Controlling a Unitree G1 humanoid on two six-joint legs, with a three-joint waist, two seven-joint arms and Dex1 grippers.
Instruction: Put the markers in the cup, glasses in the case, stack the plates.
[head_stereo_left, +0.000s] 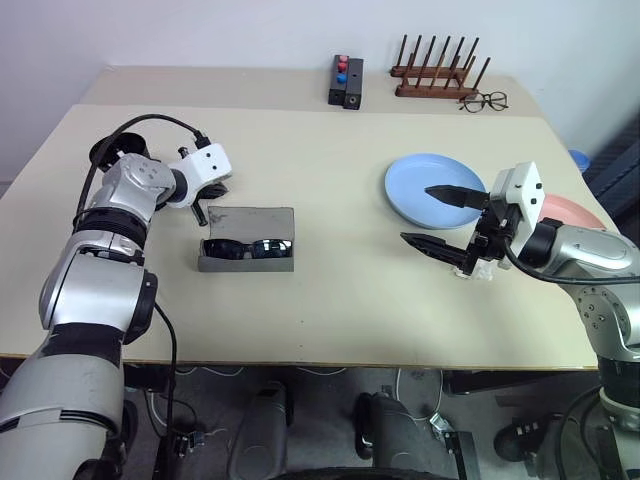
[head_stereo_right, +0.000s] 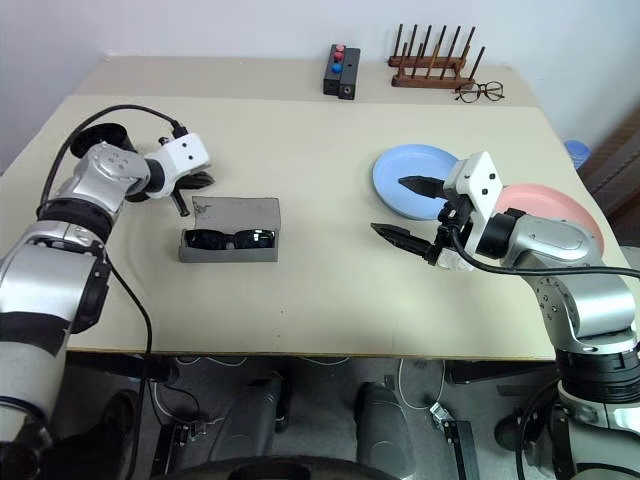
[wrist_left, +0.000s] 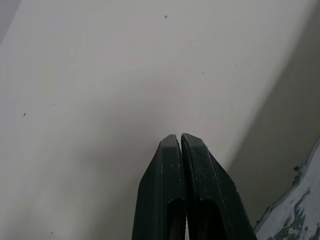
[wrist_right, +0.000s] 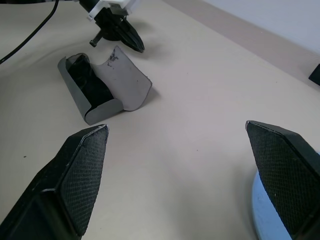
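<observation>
**Sunglasses in open case, plates apart**

The table (head_stereo_left: 330, 300) carries the light blue plate (head_stereo_left: 420, 185) right of centre; the pink plate (head_stereo_left: 575, 212) sits beside it, half hidden by the arm. The grey case (head_stereo_left: 247, 238) at centre-left holds the sunglasses (head_stereo_left: 248, 248). The right wrist view reveals the case's lid open. Right tool (head_stereo_left: 440, 218) gapes wide, empty; left tool (wrist_right: 131, 41) pinched closed, empty, at the case's far edge.

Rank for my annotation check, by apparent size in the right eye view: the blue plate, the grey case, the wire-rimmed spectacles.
1. The blue plate and the grey case look alike in extent, so I won't rank them.
2. The wire-rimmed spectacles look smallest, though they lie farthest from the camera.
</observation>
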